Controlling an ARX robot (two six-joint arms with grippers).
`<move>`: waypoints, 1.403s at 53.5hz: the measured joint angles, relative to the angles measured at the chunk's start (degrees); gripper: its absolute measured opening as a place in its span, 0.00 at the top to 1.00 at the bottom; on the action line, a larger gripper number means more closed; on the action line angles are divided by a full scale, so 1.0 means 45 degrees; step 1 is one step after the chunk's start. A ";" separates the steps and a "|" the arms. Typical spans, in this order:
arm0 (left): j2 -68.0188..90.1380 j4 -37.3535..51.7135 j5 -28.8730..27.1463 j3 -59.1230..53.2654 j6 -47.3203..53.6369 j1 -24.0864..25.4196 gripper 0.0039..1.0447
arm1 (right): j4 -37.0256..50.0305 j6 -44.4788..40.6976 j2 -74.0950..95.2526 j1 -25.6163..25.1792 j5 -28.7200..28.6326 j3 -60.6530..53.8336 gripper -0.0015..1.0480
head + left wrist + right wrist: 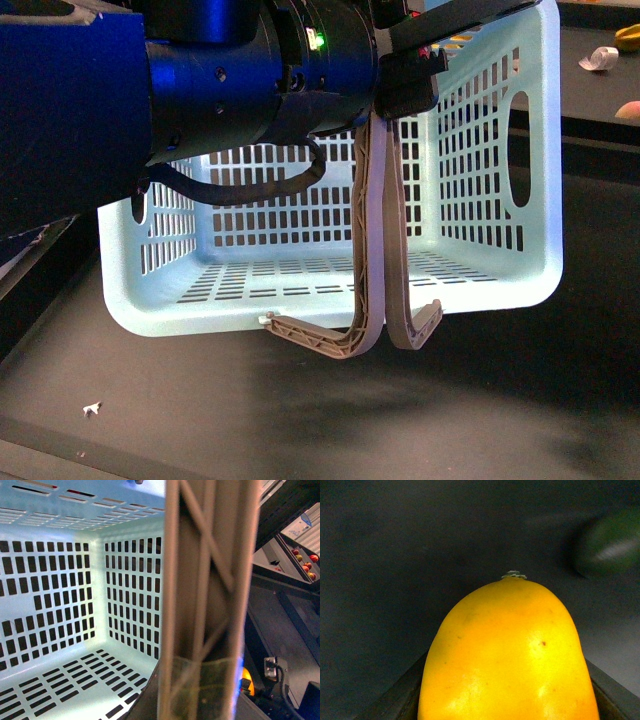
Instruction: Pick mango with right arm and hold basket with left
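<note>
Two arms each carry their own load. Nearest to the front camera, the left arm (200, 90) fills the 10 o'clock part of the view, with a small green light (320, 42) on it. The left end effector (405, 80) is clenched on the two grey-brown handles (372, 230) of the basket (490, 130), which are pressed together into one bundle. The left wrist view shows one ribbed handle very close, with clear tape (200, 685) around it. I judge that both handles are taken together so that the basket cannot swing to one side.

The basket hangs tilted, seemingly clear of the dark desk (300, 420), with its open mouth facing the robot. Its inside is empty. Held this way, the opening should be easy for the other arm to reach. A small white scrap (92, 408) lies on the desk at 8 o'clock.

In the right wrist view the mango (507, 645) fills the 6 o'clock half, just in front of the lens. It sits between the dark fingers (395, 702) of the right end effector (506, 707), which is grasping it on both sides, as far as I can judge. Behind it there is only dark surface, and far off at 2 o'clock a blurred green thing (612, 545) that I cannot name. The mango is not yet in the basket, and the left wrist view shows it outside, to the right of the basket.
</note>
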 joint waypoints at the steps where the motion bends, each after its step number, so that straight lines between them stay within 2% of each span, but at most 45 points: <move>1: 0.0000 0.0000 0.0000 0.0000 0.0000 0.0000 0.95 | -0.0063 0.0058 -0.0243 0.0112 -0.0024 -0.0083 0.41; 14: 0.0000 0.0000 -0.0010 0.0000 0.0005 0.0000 0.95 | -0.2234 0.1326 -0.5037 0.2540 -0.1088 -0.1379 0.41; 28: 0.0000 0.0000 -0.0015 0.0000 0.0000 0.0000 0.95 | -0.4342 0.2429 -0.9287 0.5085 -0.1724 -0.1632 0.41; 34: 0.0000 0.0000 -0.0010 0.0000 0.0005 0.0000 0.95 | -0.4794 0.2764 -1.0180 0.5882 -0.1681 -0.1598 0.41; 45: 0.0000 0.0000 -0.0010 0.0000 0.0010 0.0000 0.95 | -0.5139 0.3123 -1.0195 0.7378 -0.0811 -0.0991 0.41; 58: 0.0000 0.0000 -0.0015 0.0005 0.0010 0.0000 0.95 | -0.4974 0.3308 -0.8587 0.8325 -0.0107 0.0359 0.41; 75: 0.0000 0.0000 -0.0010 0.0005 0.0015 0.0000 0.95 | -0.5047 0.3298 -0.6645 0.8660 0.0515 0.1899 0.41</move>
